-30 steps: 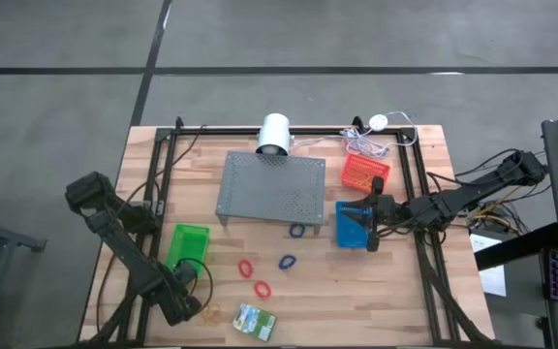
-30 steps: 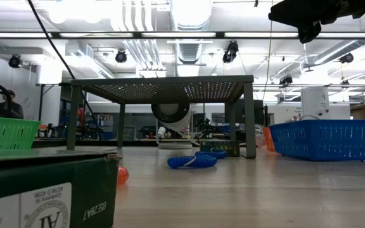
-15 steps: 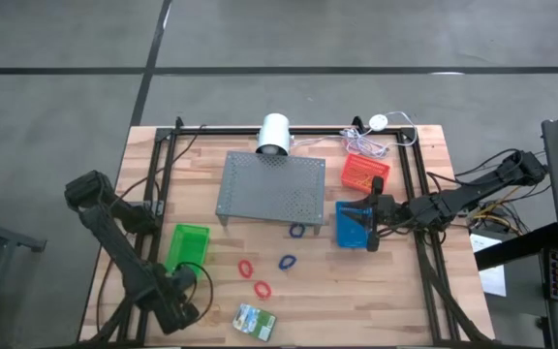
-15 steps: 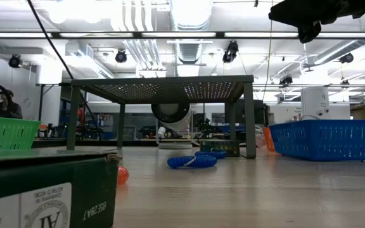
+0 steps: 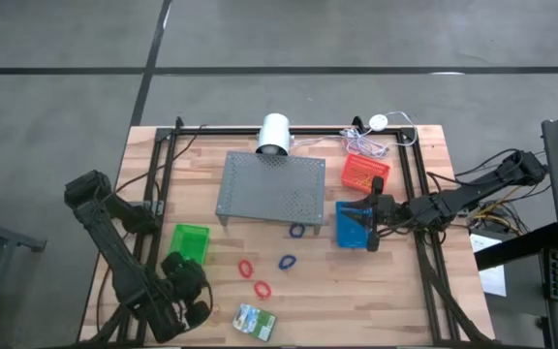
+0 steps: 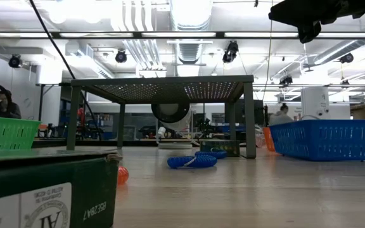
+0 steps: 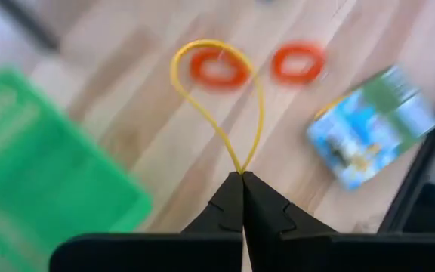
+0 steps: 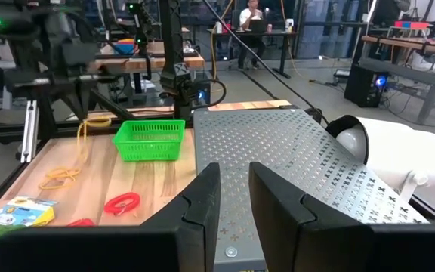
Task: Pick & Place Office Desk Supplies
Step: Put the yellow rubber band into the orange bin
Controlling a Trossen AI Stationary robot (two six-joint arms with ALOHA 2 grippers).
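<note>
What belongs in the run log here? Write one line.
left gripper: shut on yellow rubber band beside green basket | right gripper: slightly open, empty, at blue basket | band not yet placed

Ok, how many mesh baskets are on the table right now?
3. The green basket sits on the left side, the red basket just right of the grey stand, and the blue basket beside the red one. None seems hidden.
</note>
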